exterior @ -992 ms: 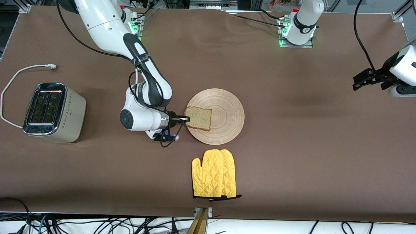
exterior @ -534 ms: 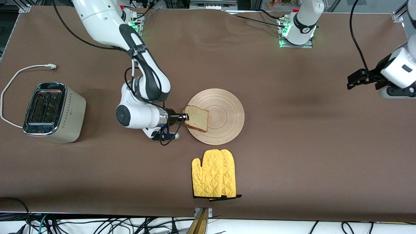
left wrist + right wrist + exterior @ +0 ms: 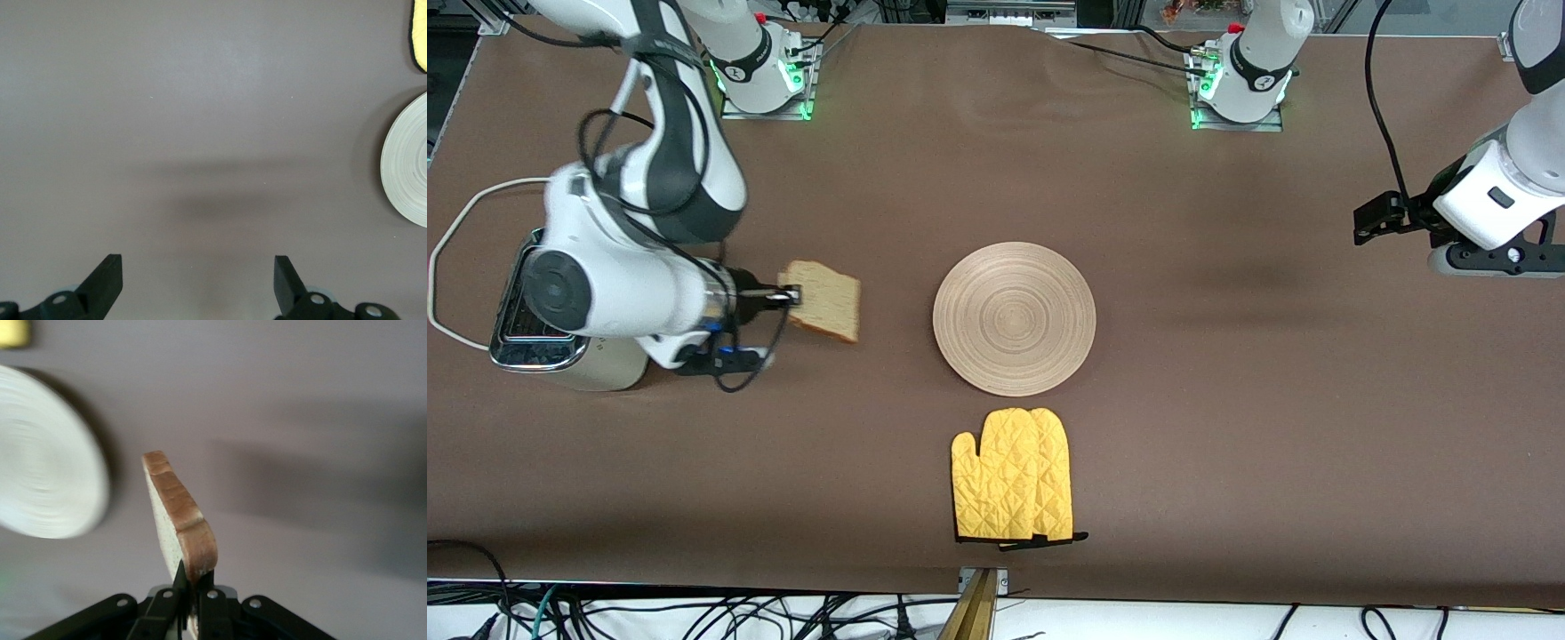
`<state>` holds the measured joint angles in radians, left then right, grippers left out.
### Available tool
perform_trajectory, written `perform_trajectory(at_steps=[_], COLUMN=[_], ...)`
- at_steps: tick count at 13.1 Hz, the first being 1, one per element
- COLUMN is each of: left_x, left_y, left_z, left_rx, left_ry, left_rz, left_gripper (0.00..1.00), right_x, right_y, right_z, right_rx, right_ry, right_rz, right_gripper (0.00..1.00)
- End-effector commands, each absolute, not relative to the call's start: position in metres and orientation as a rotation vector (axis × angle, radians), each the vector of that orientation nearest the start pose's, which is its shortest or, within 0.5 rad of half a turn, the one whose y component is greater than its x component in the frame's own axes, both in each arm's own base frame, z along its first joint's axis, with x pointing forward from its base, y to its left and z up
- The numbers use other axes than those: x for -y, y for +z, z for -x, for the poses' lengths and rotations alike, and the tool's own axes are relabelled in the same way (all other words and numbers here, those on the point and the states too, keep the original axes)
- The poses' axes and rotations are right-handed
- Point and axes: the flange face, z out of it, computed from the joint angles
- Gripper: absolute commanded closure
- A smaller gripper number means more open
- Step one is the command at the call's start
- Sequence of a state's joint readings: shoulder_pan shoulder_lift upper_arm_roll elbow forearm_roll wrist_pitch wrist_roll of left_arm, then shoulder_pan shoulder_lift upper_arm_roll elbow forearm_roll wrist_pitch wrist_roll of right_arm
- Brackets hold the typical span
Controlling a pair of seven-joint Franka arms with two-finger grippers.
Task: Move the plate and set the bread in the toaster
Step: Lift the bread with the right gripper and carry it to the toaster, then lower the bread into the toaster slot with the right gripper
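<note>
Already the square slice of brown speckled bread (image 3: 825, 312) is off the round pale-wood plate (image 3: 1015, 317), clamped by one edge in the right gripper (image 3: 790, 298) over bare table beside the cream chrome-topped toaster (image 3: 596, 366); insertion remains. The left gripper (image 3: 1375, 216) waits, jaws apart.

1. Bread (image 3: 829, 312) lifted off the plate (image 3: 1015, 318), now in the air between plate and toaster (image 3: 605, 369), pinched in the right claw (image 3: 790, 297).
2. Left claw (image 3: 1371, 216) shifted slightly toward the bench's middle.
</note>
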<state>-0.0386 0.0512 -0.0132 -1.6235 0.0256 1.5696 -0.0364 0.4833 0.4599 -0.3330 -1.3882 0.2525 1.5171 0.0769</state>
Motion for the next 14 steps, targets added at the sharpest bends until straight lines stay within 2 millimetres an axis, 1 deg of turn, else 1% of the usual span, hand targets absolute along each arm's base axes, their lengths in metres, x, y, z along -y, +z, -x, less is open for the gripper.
perform_trajectory(at_steps=[1, 2, 3, 4, 5, 6, 7, 8, 10, 12, 13, 14], left_x=[0.029, 0.031, 0.030, 0.026, 0.024, 0.022, 0.026, 0.028, 0.022, 0.024, 0.025, 0.027], left_y=[0.578, 0.577, 0.578, 0.577, 0.578, 0.578, 0.578, 0.580, 0.586, 0.585, 0.585, 0.584], left_z=[-0.567, -0.565, -0.561, -0.561, -0.561, -0.561, -0.562, -0.562, -0.564, -0.564, -0.564, -0.564], left_rx=[-0.032, -0.036, -0.036, -0.026, -0.024, -0.019, -0.029, -0.033, -0.017, -0.021, -0.026, -0.031], left_ry=[0.169, 0.190, 0.228, 0.233, 0.228, 0.226, 0.226, 0.218, 0.197, 0.200, 0.200, 0.202], left_rz=[3.119, 3.115, 3.112, 3.112, 3.111, 3.112, 3.111, 3.109, 3.113, 3.112, 3.112, 3.113], left_gripper=[0.00, 0.00, 0.00, 0.00, 0.00, 0.00, 0.00, 0.00, 0.00, 0.00, 0.00, 0.00], right_x=[-0.102, -0.062, -0.024, 0.012, 0.044, 0.069, 0.089, 0.102, 0.135, 0.162, 0.178, 0.190], right_y=[0.473, 0.480, 0.490, 0.496, 0.502, 0.503, 0.505, 0.504, 0.500, 0.483, 0.476, 0.472], right_z=[-0.620, -0.620, -0.620, -0.618, -0.615, -0.612, -0.610, -0.610, -0.608, -0.612, -0.611, -0.611], right_rx=[0.083, 0.060, 0.049, 0.033, 0.008, -0.011, -0.030, -0.028, -0.044, -0.052, -0.050, -0.032], right_ry=[0.582, 0.615, 0.610, 0.622, 0.635, 0.657, 0.676, 0.694, 0.702, 0.706, 0.714, 0.707], right_rz=[3.182, 3.209, 3.234, 3.255, 3.280, 3.300, 3.330, 3.360, 3.371, 3.381, 3.379, 3.383], right_gripper=[1.00, 1.00, 1.00, 1.00, 1.00, 1.00, 1.00, 1.00, 1.00, 1.00, 1.00, 1.00])
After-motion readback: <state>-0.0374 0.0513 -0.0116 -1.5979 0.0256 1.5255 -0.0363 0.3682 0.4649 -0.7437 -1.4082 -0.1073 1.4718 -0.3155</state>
